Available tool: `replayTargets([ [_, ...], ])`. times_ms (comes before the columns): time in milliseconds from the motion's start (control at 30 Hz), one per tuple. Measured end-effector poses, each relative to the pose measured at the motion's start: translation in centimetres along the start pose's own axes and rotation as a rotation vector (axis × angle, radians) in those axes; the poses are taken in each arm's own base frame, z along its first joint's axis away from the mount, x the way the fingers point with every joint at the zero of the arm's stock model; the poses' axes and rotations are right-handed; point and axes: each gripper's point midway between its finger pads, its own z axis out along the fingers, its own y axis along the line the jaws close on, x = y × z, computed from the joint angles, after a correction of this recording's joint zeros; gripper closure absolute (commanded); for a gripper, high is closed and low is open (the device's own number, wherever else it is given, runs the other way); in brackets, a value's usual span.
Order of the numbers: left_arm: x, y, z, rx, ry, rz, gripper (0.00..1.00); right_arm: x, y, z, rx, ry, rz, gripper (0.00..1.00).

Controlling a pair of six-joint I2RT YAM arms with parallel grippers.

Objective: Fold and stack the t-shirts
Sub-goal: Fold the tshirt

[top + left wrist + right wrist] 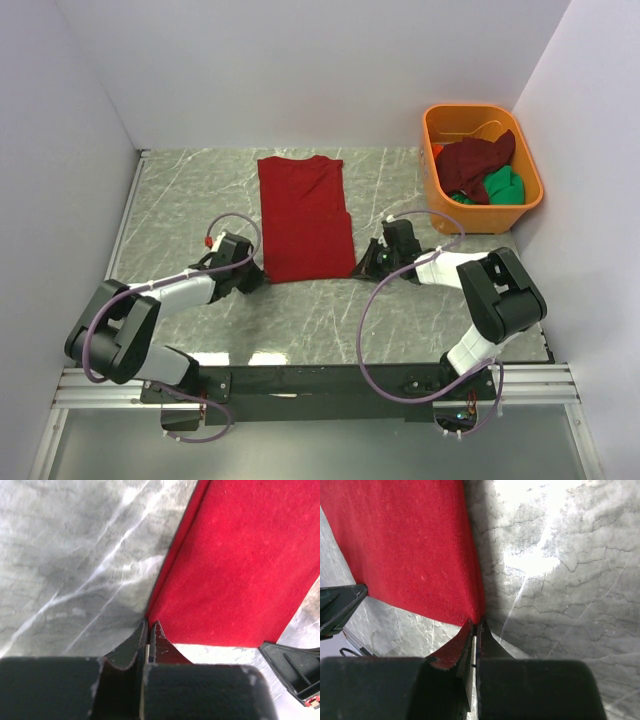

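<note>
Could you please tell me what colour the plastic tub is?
Orange; the rectangular plastic tub shows best in the top external view.

The top external camera looks down from above and behind the arm bases, far enough back to take in the whole marbled table, the orange tub and the red t-shirt. Each wrist camera sits close behind its own fingers, the left gripper and the right gripper, looking along them at the tabletop. All three views share the shirt's near hem: the left wrist view shows its left corner, the right wrist view its right corner.
</note>
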Motion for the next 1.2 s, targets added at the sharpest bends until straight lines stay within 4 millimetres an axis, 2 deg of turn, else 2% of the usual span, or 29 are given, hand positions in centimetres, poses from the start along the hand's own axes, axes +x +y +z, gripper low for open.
replayTargets([
  [167,1.2,0.5,-1.0,0.011,0.011,0.023,0.99,1.1,-0.1,-0.5,0.003,-0.001,-0.02,1.0],
  [367,4.3,1.4,-2.7,0.018,0.042,0.072,0.99,4.7,-0.9,-2.3,-0.006,0.01,-0.054,1.0],
  [533,6.5,2.0,-5.0,0.045,0.061,0.086,0.99,7.6,-1.9,-4.5,-0.017,-0.002,-0.07,1.0],
  [700,7.4,1.6,-7.3,0.093,0.062,0.088,0.99,9.7,-2.5,-6.6,-0.034,-0.016,-0.086,1.0],
  [867,6.9,1.0,-8.7,0.102,0.044,0.086,0.99,9.0,-1.2,-8.7,-0.06,-0.069,-0.104,1.0],
  [967,5.9,-1.1,-9.9,0.123,0.018,0.095,0.99,7.6,0.4,-10.1,-0.054,-0.098,-0.118,1.0],
  [1100,4.4,-4.6,-11.3,0.18,-0.019,0.102,0.99,4.7,3.7,-11.8,-0.07,-0.162,-0.155,1.0],
  [1200,3.2,-6.2,-11.3,0.189,-0.04,0.099,0.99,3.0,5.1,-12.3,-0.061,-0.187,-0.179,1.0],
])
